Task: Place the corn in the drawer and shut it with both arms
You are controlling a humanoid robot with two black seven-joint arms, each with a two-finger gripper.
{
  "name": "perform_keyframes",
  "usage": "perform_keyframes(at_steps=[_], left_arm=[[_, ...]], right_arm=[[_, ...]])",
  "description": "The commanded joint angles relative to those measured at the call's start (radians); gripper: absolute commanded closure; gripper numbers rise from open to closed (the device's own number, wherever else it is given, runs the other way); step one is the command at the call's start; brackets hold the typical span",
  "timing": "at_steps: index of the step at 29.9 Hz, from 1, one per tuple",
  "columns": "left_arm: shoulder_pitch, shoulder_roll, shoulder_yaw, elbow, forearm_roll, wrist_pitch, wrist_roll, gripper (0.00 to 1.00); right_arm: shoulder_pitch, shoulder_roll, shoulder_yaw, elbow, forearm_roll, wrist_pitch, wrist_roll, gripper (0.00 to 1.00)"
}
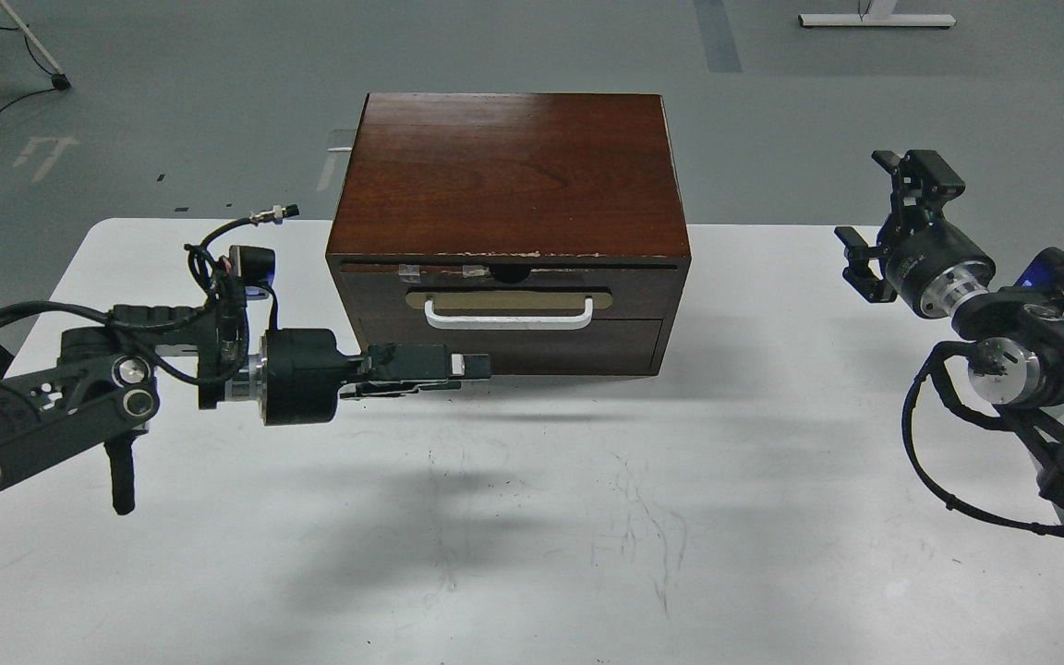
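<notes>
The reddish-brown cabinet [509, 175] stands at the back middle of the white table [532, 517]. Its drawer [643, 286] is pushed in flush, with the white bar handle [509, 320] on its tan plate. The corn is not in view. My left gripper [481, 368] hovers just in front of the cabinet's left front, pointing right. Its fingers are open and hold nothing. My right gripper [864, 199] is raised over the table's right edge, well clear of the cabinet. Its fingers are spread and empty.
A second dark panel [513, 346] lies below the drawer front. The right arm's joints and cables [1012, 369] fill the right edge. Grey floor lies beyond the table, with a stand leg and cable [33, 55] at the far left.
</notes>
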Motion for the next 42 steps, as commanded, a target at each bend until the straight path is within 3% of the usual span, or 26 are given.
perform_keyframes(at_steps=[1, 3, 6, 9, 11, 13, 14, 15, 16, 19, 22, 36, 42], left_arm=[[-0.001, 0.054, -0.089, -0.033, -0.121, 0.000, 0.000, 0.02], [-0.001, 0.060, -0.206, -0.018, -0.239, 0.000, 0.000, 0.02], [-0.007, 0.053, -0.335, 0.109, -0.389, 0.000, 0.000, 0.02], [-0.028, 0.022, -0.377, 0.371, -0.501, 0.000, 0.000, 0.02], [-0.068, -0.079, -0.372, 0.598, -0.593, 0.000, 0.005, 0.02], [-0.077, -0.117, -0.363, 0.692, -0.638, 0.000, 0.106, 0.02], [-0.076, -0.137, -0.363, 0.765, -0.678, 0.000, 0.205, 0.02], [-0.076, -0.145, -0.364, 0.798, -0.698, 0.000, 0.249, 0.02], [-0.067, -0.153, -0.364, 0.844, -0.747, 0.000, 0.321, 0.02], [-0.018, -0.161, -0.361, 0.869, -0.853, 0.000, 0.397, 0.02], [0.041, -0.185, -0.363, 0.895, -0.919, 0.000, 0.406, 0.02], [0.067, -0.231, -0.372, 0.924, -1.025, 0.000, 0.351, 0.02], [0.079, -0.231, -0.371, 0.918, -1.023, 0.000, 0.351, 0.02]], right_arm=[[0.004, 0.000, -0.007, 0.001, 0.001, 0.000, 0.000, 0.01], [0.004, 0.000, -0.007, 0.005, 0.001, 0.000, 0.000, 0.01], [0.007, 0.000, -0.004, 0.006, 0.001, 0.000, 0.001, 0.02], [0.008, 0.000, -0.002, 0.009, 0.001, 0.000, 0.020, 0.02], [0.008, 0.003, -0.002, 0.014, 0.001, 0.000, 0.034, 0.02], [0.010, 0.005, -0.001, 0.017, 0.001, 0.000, 0.038, 0.02], [0.013, 0.008, -0.001, 0.017, 0.001, 0.000, 0.043, 0.02], [0.016, 0.008, -0.002, 0.017, 0.001, 0.000, 0.043, 0.01], [0.019, 0.011, -0.002, 0.015, 0.001, 0.000, 0.043, 0.01], [0.019, 0.013, -0.007, 0.017, 0.001, 0.000, 0.043, 0.01], [0.021, 0.008, -0.007, 0.018, 0.001, 0.000, 0.043, 0.00], [0.043, 0.040, -0.002, 0.038, 0.003, -0.005, 0.043, 0.00], [0.054, 0.042, 0.002, 0.038, 0.004, -0.008, 0.043, 0.00]])
